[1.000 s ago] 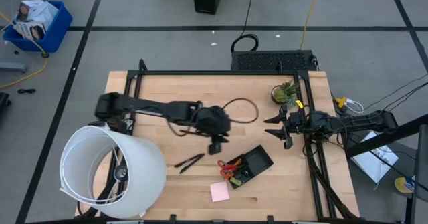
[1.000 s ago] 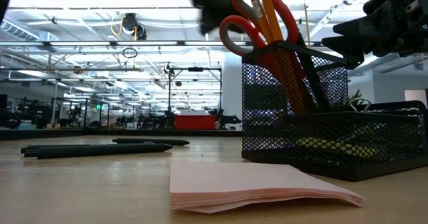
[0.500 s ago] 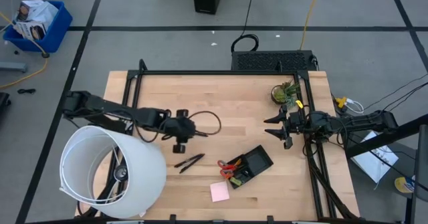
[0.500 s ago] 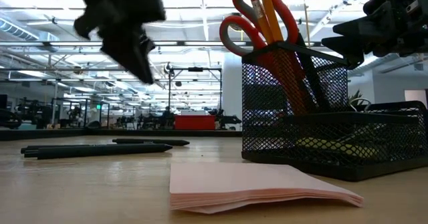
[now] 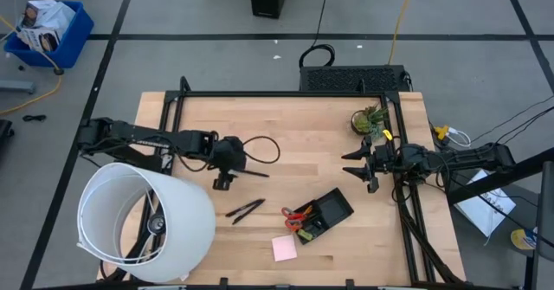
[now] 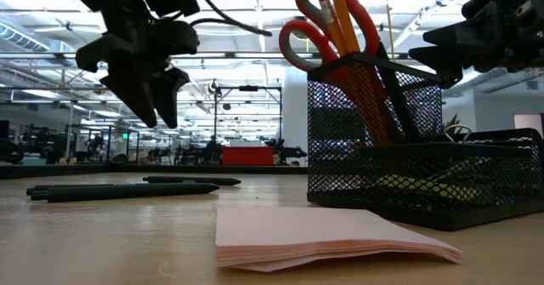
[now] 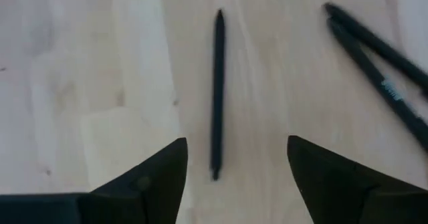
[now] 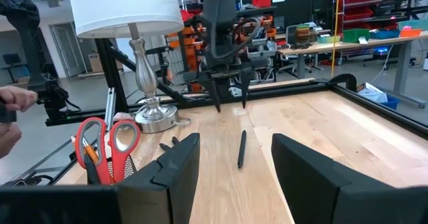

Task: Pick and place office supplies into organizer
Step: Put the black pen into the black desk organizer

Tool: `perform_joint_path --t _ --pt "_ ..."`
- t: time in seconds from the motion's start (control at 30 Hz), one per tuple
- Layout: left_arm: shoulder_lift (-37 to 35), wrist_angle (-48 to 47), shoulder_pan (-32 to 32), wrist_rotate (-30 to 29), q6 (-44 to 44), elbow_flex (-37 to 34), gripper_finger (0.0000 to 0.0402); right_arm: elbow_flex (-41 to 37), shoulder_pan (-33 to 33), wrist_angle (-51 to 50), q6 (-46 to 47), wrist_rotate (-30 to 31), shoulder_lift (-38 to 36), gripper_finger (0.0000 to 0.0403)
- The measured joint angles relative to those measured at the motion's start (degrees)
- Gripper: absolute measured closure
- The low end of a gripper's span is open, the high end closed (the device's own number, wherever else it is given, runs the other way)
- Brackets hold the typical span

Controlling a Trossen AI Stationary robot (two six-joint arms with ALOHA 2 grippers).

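Seeing scissors [image 5: 297, 213] and pencil [image 6: 342, 17] already standing in organizer [image 5: 327, 212]. I'm hovering left end effector [image 5: 222, 183], fingers wide, over lone pen [image 7: 217, 93]; pen pair [image 5: 245, 209], pink pad [image 5: 284, 248] waiting on bench [image 5: 303, 147]. Right end effector [image 5: 363, 169] idling right, empty, open.

no text, label, brand or number can be read anywhere. one slim black plastic pen [image 7: 394, 103] on the pale wooden desk [image 7: 100, 83] bears a small pale marking, too blurred to make out.
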Motion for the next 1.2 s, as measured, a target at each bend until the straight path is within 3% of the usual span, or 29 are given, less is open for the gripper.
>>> perform_joint_path --t 0.4,0.57,0.87,1.2 --pt "6.26 1.29 3.46 -2.39 0.56 -0.03 0.0181 0.02 0.00 -0.02 -0.01 0.01 0.04 0.0220" --pt "11.19 8.54 3.64 -0.98 0.39 0.08 0.0195 0.00 -0.02 -0.12 -0.01 -0.01 0.31 0.0220" --pt "17.28 16.93 1.64 0.23 3.14 0.09 0.0190 0.01 0.00 -0.03 0.00 -0.01 0.99 0.0220" --pt "18.03 21.41 1.24 1.68 2.84 2.23 0.0201 0.02 0.00 0.02 0.01 -0.01 1.24 0.0220"
